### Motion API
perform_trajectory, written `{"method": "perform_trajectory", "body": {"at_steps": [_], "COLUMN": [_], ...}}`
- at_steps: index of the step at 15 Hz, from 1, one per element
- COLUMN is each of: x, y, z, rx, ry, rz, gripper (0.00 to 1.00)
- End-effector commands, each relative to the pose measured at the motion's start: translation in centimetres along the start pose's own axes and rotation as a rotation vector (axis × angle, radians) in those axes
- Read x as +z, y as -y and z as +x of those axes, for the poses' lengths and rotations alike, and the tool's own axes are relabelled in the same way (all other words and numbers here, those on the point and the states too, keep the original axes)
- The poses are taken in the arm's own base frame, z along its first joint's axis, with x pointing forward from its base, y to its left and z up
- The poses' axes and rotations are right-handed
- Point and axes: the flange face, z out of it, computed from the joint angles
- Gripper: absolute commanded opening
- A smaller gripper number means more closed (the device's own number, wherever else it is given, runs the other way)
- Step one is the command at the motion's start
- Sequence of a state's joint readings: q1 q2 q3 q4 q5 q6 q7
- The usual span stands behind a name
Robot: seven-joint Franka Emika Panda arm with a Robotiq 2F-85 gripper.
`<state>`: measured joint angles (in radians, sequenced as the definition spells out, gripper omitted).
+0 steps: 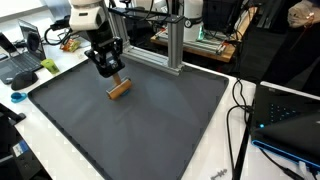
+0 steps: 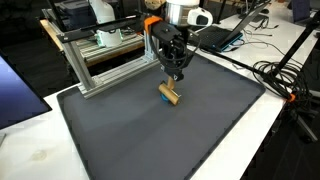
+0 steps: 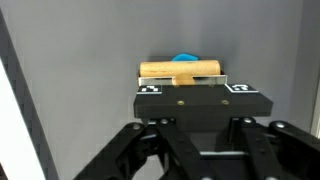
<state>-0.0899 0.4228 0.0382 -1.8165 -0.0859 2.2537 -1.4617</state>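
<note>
A short wooden roller (image 1: 120, 89) (image 2: 170, 94) hangs at the tips of my gripper (image 1: 112, 74) (image 2: 175, 74), low over the dark grey mat (image 1: 150, 125) (image 2: 170, 140). The jaws stand closed on the roller's handle. In the wrist view the roller (image 3: 182, 70) lies crosswise just past my gripper (image 3: 183, 84), and a small blue piece (image 3: 186, 58) shows behind it. That blue piece (image 2: 164, 99) also peeks out from beneath the roller. The fingertips themselves are hidden behind a black plate with two marker tags (image 3: 197, 100).
An aluminium frame (image 1: 175, 45) (image 2: 100, 60) stands at the mat's far edge, close behind the arm. Laptops (image 1: 20, 62) (image 2: 222, 35) and cables (image 1: 240, 110) (image 2: 275, 75) lie on the white table around the mat.
</note>
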Motion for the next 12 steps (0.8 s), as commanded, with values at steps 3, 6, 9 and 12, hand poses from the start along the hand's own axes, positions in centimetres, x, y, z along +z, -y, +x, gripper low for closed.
{"method": "perform_trajectory", "body": {"at_steps": [3, 6, 9, 12], "x": [2.7, 3.0, 3.1, 3.2], "y": [-0.1, -0.1, -0.2, -0.2], "z": [1.1, 1.1, 0.1, -1.1], "rx": [-0.023, -0.023, -0.008, 0.005], "ry": [-0.039, -0.047, -0.034, -0.014], "rz": [0.028, 0.028, 0.025, 0.026], "gripper": [0.22, 0.22, 0.22, 0.22]}}
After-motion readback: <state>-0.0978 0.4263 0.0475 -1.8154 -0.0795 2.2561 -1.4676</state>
